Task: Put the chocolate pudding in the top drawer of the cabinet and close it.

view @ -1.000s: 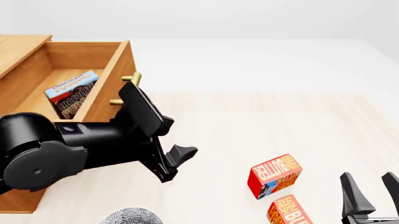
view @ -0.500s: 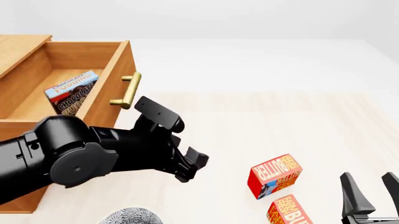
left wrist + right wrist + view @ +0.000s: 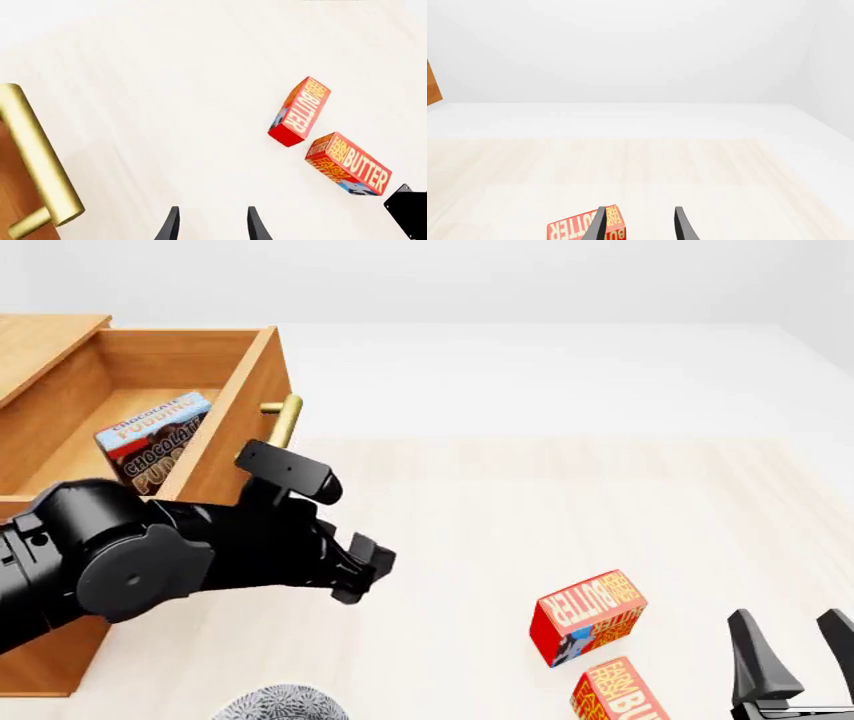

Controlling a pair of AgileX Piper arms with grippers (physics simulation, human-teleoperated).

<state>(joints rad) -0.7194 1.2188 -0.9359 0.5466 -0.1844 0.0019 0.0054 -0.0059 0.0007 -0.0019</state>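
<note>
Pudding box (image 3: 155, 441), one, lies in the open top drawer (image 3: 235, 427); two butter boxes (image 3: 589, 614) outside.

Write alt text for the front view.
The chocolate pudding lies inside the open top drawer of the cabinet. The empty left gripper hangs just in front of the drawer, below its brass handle.

Your left arm (image 3: 147, 565) is matte black throughout: a fat rounded joint housing with a round cap, then a boxy wrist block. Both grippers carry slim, dark, tapering fingers (image 3: 171, 227), pointed at the tips.
</note>
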